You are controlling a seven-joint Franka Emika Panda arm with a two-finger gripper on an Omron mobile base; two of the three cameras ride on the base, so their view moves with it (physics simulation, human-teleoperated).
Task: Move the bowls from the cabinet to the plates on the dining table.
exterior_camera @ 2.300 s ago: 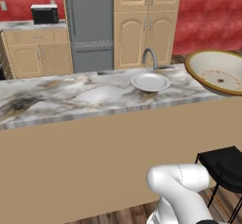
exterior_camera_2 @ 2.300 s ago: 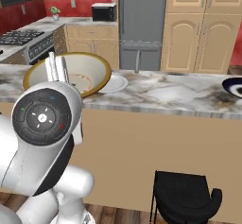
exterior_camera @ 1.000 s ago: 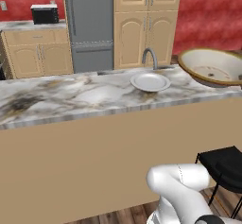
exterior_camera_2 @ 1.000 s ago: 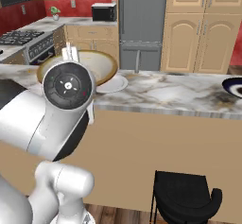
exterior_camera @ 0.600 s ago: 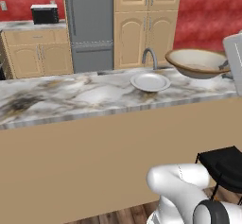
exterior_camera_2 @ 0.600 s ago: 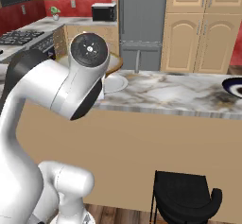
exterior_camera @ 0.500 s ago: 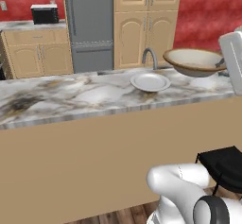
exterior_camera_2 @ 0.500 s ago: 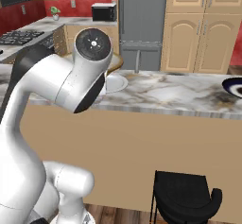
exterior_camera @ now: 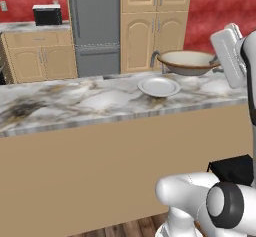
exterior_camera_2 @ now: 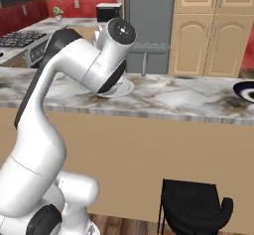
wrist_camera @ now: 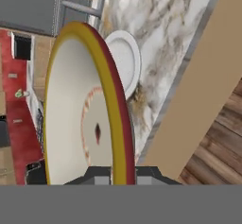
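- The wide bowl (exterior_camera: 187,62) has swung in from the right and levelled out, now hanging just beyond the white plate (exterior_camera: 159,86).
- The gripper (wrist_camera: 119,173) stays clamped on its rim.
- Lowering onto the plate on the tabletop (exterior_camera: 75,101) looks next.

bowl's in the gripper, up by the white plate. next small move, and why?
Probably carry the wide bowl a little left and forward until it is centred over the white plate, then lower. The gripper pinches its rim, and it hangs above the marble table, to the plate's right.
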